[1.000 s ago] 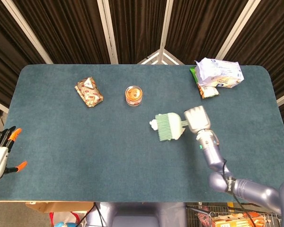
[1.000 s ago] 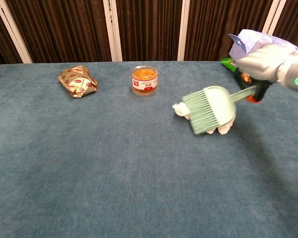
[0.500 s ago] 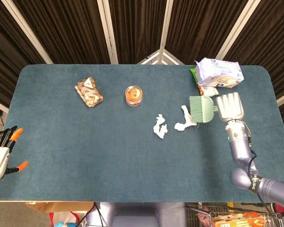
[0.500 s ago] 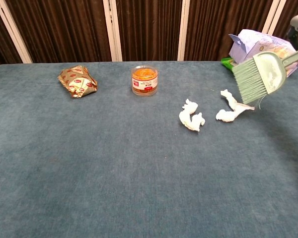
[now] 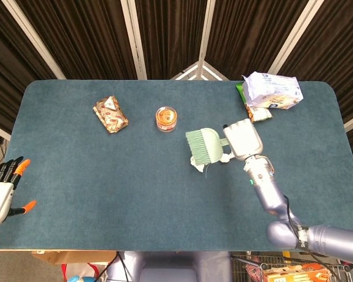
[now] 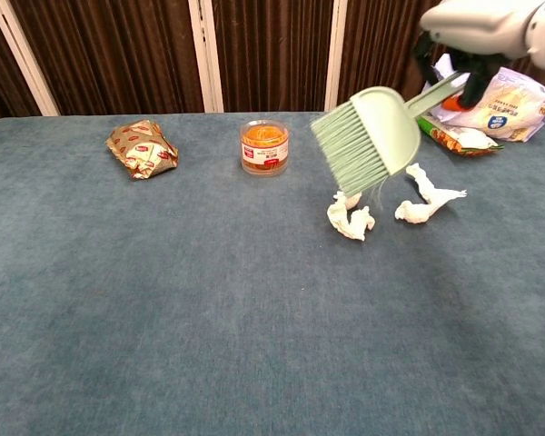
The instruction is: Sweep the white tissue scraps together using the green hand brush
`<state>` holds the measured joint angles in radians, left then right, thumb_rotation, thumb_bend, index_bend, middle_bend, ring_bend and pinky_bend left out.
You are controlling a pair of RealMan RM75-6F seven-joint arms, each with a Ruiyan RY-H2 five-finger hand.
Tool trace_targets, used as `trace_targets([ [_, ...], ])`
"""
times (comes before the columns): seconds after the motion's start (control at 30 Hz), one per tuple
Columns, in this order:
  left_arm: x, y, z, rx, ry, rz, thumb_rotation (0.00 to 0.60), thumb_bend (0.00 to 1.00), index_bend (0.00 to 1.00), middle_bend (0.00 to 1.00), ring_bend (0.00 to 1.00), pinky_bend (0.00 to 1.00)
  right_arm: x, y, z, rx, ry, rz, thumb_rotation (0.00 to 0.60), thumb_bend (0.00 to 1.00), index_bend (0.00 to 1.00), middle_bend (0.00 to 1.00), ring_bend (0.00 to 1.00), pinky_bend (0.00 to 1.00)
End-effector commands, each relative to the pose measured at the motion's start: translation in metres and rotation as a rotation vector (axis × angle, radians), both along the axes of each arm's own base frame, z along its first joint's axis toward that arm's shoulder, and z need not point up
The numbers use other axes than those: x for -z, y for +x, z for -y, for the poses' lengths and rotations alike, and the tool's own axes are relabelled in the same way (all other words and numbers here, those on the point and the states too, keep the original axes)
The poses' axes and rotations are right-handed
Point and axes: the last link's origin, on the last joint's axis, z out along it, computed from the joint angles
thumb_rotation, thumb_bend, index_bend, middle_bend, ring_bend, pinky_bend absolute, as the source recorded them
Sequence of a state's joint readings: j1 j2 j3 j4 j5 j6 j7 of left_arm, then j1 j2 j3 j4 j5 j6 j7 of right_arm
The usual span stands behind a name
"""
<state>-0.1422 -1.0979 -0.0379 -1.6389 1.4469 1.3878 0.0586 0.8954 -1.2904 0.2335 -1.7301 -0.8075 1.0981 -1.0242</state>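
Note:
My right hand (image 5: 243,140) (image 6: 477,24) grips the handle of the green hand brush (image 5: 203,145) (image 6: 368,127), which hangs lifted above the table with its bristles pointing left. Under the brush lie two white tissue scraps: one (image 6: 350,216) just below the bristles and one (image 6: 424,200) further right. In the head view the brush and hand cover most of both scraps; only an edge (image 5: 198,164) shows. My left hand (image 5: 1,188) hovers at the table's near left edge, fingers spread, holding nothing.
A small jar with orange contents (image 5: 166,118) (image 6: 265,145) stands left of the brush. A crumpled snack wrapper (image 5: 110,114) (image 6: 142,148) lies further left. Snack bags (image 5: 269,94) (image 6: 495,95) sit at the far right corner of the blue table (image 5: 106,176).
The right hand swung the brush right past the scraps, then back left and upward; it now hangs over the left scrap. The scraps lie apart. The left hand stayed put.

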Motion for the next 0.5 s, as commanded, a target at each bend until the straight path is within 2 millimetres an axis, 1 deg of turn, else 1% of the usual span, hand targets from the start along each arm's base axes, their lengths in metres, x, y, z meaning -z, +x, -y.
trace_targets([
  [0.03,0.0,0.0,0.0,-0.002,-0.001,0.0,0.6,0.0,0.0,0.0,0.0,0.0,0.025,0.001,-0.001,0.004,0.045,-0.026,0.6,0.59,0.67,1.0,1.0,0.97],
  [0.1,0.0,-0.001,0.0,-0.005,-0.002,-0.001,0.6,0.0,0.0,0.0,0.0,0.0,0.036,-0.002,-0.001,0.012,0.062,-0.042,0.6,0.59,0.67,1.0,1.0,0.97],
  [0.13,0.0,-0.002,0.0,-0.009,-0.002,0.0,0.6,0.0,0.0,0.0,0.0,0.0,0.047,-0.008,-0.002,0.027,0.084,-0.063,0.6,0.59,0.67,1.0,1.0,0.97],
  [0.17,0.0,-0.002,0.0,-0.011,-0.001,0.0,0.6,0.0,0.0,0.0,0.0,0.0,0.053,-0.012,-0.001,0.033,0.089,-0.078,0.6,0.59,0.67,1.0,1.0,0.97],
  [0.23,-0.001,-0.002,0.0,-0.014,-0.001,0.0,0.6,0.0,0.0,0.0,0.0,0.0,0.058,-0.016,0.0,0.037,0.088,-0.093,0.6,0.59,0.67,1.0,1.0,0.97],
  [0.4,-0.001,-0.003,0.0,-0.018,0.001,0.001,0.6,0.0,0.0,0.0,0.0,0.0,0.063,-0.026,0.002,0.04,0.077,-0.137,0.6,0.59,0.67,1.0,1.0,0.97],
  [0.5,-0.001,-0.003,0.001,-0.021,0.0,0.001,0.6,0.0,0.0,0.0,0.0,0.0,0.059,-0.036,0.007,0.045,0.05,-0.182,0.6,0.59,0.67,1.0,1.0,0.97],
])
